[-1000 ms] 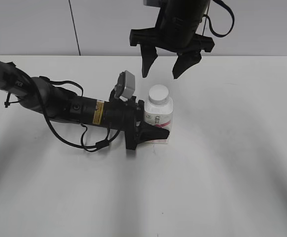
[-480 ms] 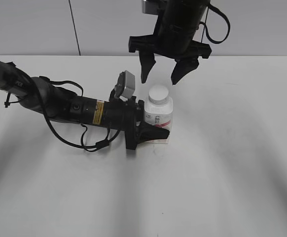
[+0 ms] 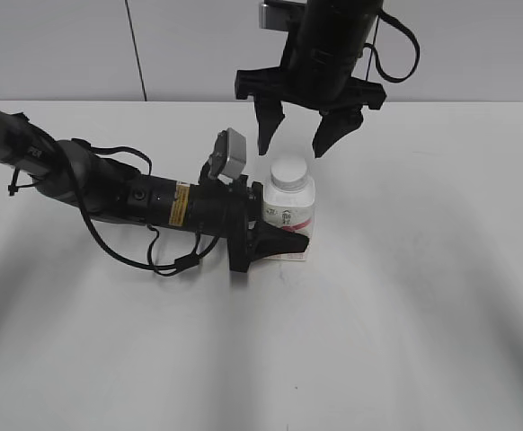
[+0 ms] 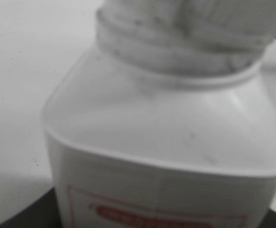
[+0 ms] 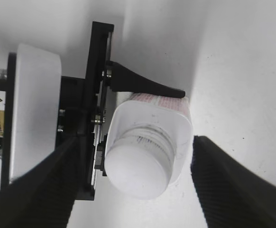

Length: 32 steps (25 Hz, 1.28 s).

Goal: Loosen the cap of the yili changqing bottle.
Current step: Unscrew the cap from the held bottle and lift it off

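The yili changqing bottle (image 3: pixel 290 217) stands upright on the white table, white with a pink-red label. Its white ribbed cap (image 3: pixel 289 171) is on the neck. My left gripper (image 3: pixel 278 241) lies low on the table and is shut on the bottle's lower body. The left wrist view shows the bottle's shoulder (image 4: pixel 166 118) and the cap (image 4: pixel 190 19) very close and blurred. My right gripper (image 3: pixel 299 144) hangs open just above the cap, fingers pointing down. In the right wrist view the cap (image 5: pixel 138 170) lies between the open fingers of that gripper (image 5: pixel 138 187), untouched.
The left arm (image 3: pixel 109 193) with its cables stretches across the table from the left edge. The left wrist camera (image 3: pixel 232 154) stands up just left of the cap. The white table (image 3: pixel 423 296) spreads to the front and right.
My right gripper has come down, closer above the cap. The left gripper and the bottle have not moved.
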Available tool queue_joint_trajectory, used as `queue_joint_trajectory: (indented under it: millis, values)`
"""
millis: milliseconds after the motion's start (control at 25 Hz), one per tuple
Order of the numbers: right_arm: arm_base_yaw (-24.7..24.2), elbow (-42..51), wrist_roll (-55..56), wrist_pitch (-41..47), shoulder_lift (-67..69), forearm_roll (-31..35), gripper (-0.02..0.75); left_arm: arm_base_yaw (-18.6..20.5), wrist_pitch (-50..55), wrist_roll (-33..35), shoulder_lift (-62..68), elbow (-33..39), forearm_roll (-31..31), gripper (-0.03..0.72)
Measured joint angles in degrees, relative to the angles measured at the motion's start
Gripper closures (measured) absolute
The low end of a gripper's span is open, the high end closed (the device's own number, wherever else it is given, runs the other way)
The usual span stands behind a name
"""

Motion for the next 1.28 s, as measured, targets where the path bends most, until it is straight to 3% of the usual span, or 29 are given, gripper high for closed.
queue_joint_trajectory:
  millis: [1280]
  values:
    - [0.0,1.6,0.2,0.0,1.8,1.9,0.171,0.0,0.0,0.0,0.0,0.0,0.0,0.291]
